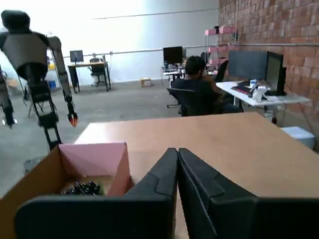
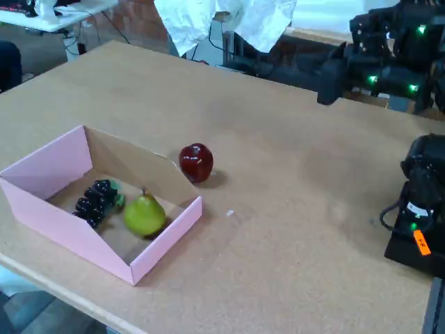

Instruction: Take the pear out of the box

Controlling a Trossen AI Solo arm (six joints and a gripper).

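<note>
Brick wall, desks and a seated person (image 1: 197, 82) fill the room behind a broad tan worktop (image 2: 292, 209). In the wrist view the end effector (image 1: 178, 154) is clenched, its 2 dark fingers (image 1: 159, 184) pressed together with nothing between them, aimed level across the worktop. In the fixed view the arm's dark body shows at the right edge, and the fingers themselves can be made out at the upper right.

From the end effector, the box (image 1: 92, 157) lies low and to the left in the wrist view, its pink flap standing up, with grapes (image 1: 82, 188) dark on its floor. No pear shows in that view; the fingers or the box wall probably hide it.

Seen from the fixed camera, the pear (image 2: 144, 214) sits inside the box near its right wall, just beside the grapes and well apart from the arm. An apple (image 2: 196, 162) rests outside, just behind the box wall.

It stands roughly upright, long axis vertical, stem pointing up and slightly back. It looks smooth, rigid and light, likely slippery on its rounded sides. Gripping across the wide lower belly from above should hold better than the tapering neck.
</note>
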